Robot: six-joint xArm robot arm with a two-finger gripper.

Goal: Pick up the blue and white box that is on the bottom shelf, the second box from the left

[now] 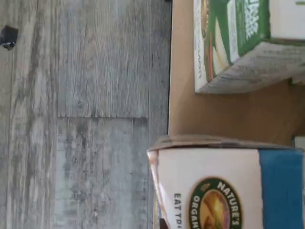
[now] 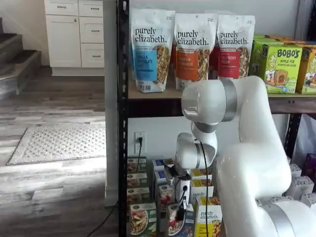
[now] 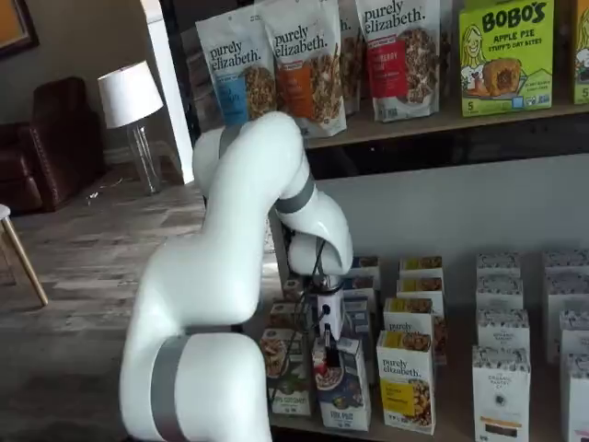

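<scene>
The blue and white box [image 2: 180,223] stands at the front of the bottom shelf [image 2: 123,217], between a green-fronted carton [image 2: 143,220] and a yellow-fronted carton [image 2: 209,218]. It also shows in a shelf view [image 3: 347,394]. My gripper [image 2: 178,209] hangs just over the box's top, and its black fingers [image 3: 319,355] reach the box's upper edge. No gap between the fingers shows, so I cannot tell whether they are open or closed on the box. The wrist view shows the box's white band and blue front [image 1: 224,186] close up, with the green carton [image 1: 243,43] beside it.
More cartons stand in rows behind and to the right [image 3: 502,382]. Tall granola bags [image 2: 152,49] sit on the wooden tier above. The rack's black post [image 2: 123,118] is left of the cartons. A black cable [image 2: 106,222] runs down to the grey plank floor [image 1: 86,119].
</scene>
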